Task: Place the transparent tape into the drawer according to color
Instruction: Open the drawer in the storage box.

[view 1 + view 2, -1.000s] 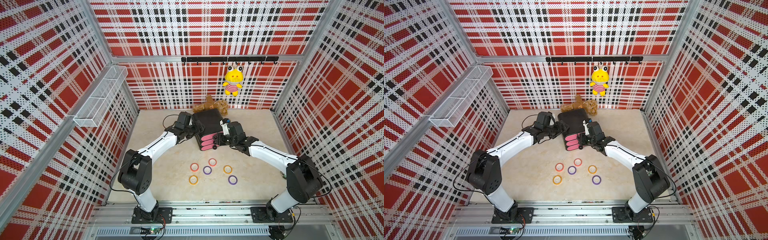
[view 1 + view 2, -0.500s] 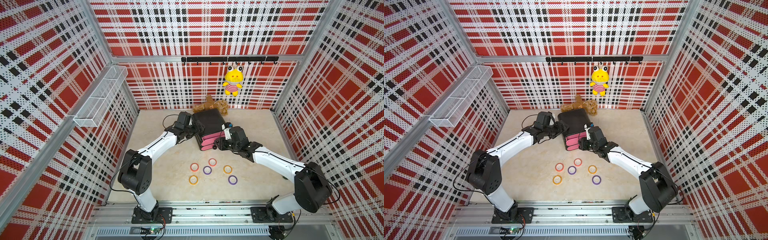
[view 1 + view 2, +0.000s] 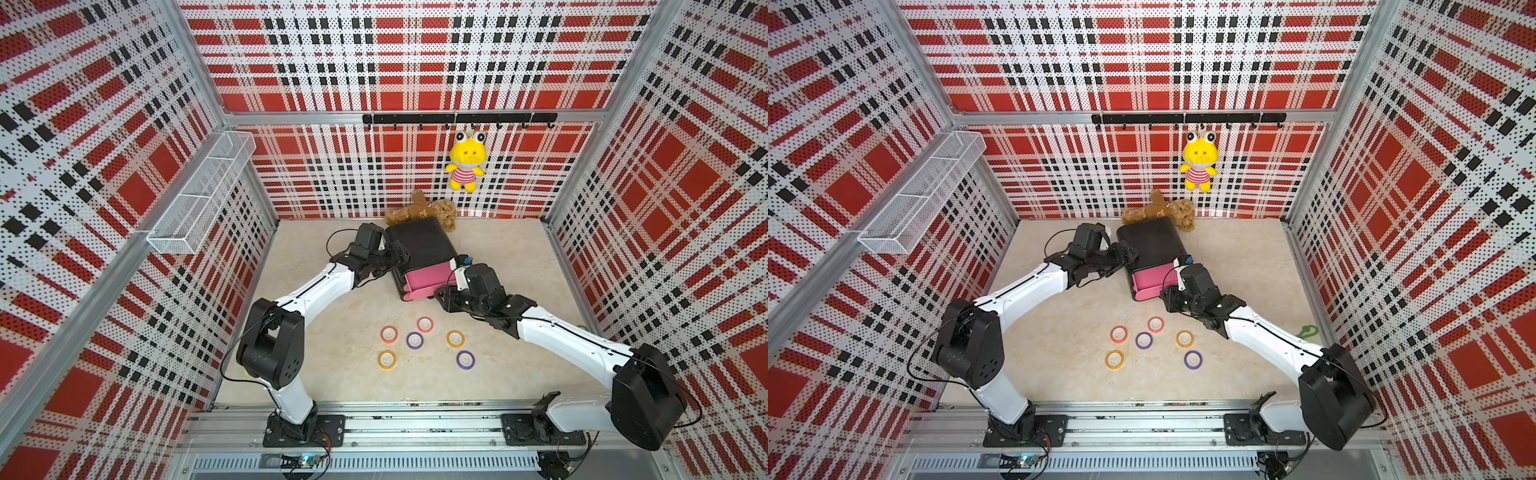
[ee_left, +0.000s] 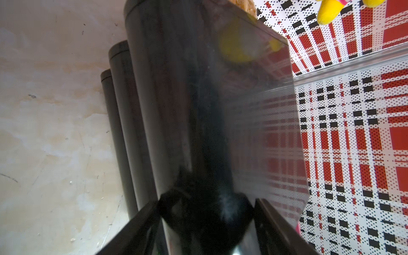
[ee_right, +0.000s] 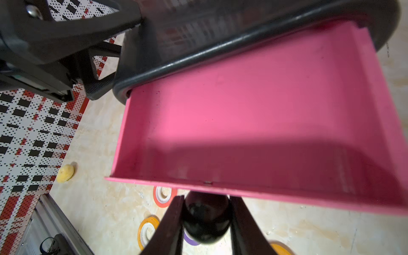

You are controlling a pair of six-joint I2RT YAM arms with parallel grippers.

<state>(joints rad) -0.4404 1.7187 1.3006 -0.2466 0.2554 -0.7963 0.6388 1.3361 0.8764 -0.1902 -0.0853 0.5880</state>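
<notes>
Right gripper [image 5: 206, 205] is clenching the knob [image 5: 205, 223], holding the top drawer [image 5: 242, 110] out of the cabinet [image 3: 419, 245]. Left gripper [image 4: 206, 202] is grasping the cabinet's side. Tape rings [image 3: 414, 340] are lying flat just beyond the drawer front, nearer the right gripper.

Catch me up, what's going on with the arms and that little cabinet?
The right gripper is shut on the round black knob of the top pink drawer, which stands pulled out of the small black rounded cabinet and is empty. The left gripper clamps the cabinet's upper side edge, bracing it. All six small flat tape rings, two red-orange, two purple, two yellow-orange, lie on the beige tabletop in front of the cabinet; none is held.
</notes>
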